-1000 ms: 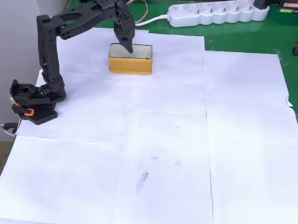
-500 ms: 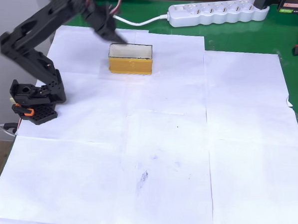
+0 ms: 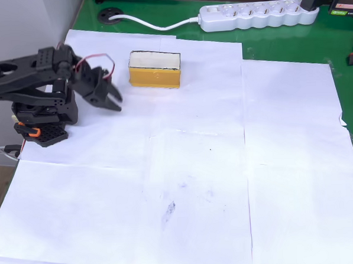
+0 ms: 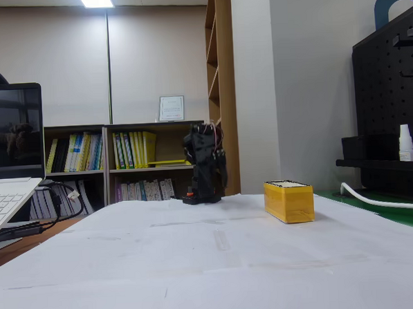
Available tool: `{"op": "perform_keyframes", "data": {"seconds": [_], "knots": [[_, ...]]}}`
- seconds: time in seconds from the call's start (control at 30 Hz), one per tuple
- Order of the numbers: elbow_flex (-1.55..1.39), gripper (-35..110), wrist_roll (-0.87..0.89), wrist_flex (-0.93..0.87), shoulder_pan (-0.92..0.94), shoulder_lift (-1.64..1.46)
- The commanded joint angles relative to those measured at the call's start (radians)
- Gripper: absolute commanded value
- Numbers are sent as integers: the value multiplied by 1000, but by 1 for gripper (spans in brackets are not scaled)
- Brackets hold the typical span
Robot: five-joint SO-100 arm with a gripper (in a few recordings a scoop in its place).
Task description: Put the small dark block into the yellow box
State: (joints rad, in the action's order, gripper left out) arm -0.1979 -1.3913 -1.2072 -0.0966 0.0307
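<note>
The end effector [image 3: 108, 95] is seen in the overhead view with its fingers spread and nothing pinched between them, held over the white paper [image 3: 190, 167] just left of the box [image 3: 155, 68], apart from it. The box is placed near the back of the counter [image 3: 278, 41], left of centre, on the paper, with its cream top facing up; in the fixed view it is seen as a yellow slab [image 4: 288, 201] right of the folded arm [image 4: 205, 165].

The block cannot be made out on the paper or between the fingers. It is judged to lie inside the box, but the interior is not shown clearly enough for this to be confirmed.

Risks are judged as follows. If the block is not in the box, the task would be wrongly taken as finished. If the arm is swung right while this low, the box could be struck by the spread fingers and pushed off its spot or tipped. The loose red and white wire at the wrist could also be caught.

Counted: one box, one arm, one power strip [image 3: 259, 15], several joined paper sheets, no block in sight.
</note>
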Motion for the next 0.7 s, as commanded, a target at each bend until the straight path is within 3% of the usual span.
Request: {"op": "perform_keyframes", "data": {"seconds": [0.0,0.67], "knots": [[40,0,-17,-23,5,83],[94,0,3,-272,26,155]]}}
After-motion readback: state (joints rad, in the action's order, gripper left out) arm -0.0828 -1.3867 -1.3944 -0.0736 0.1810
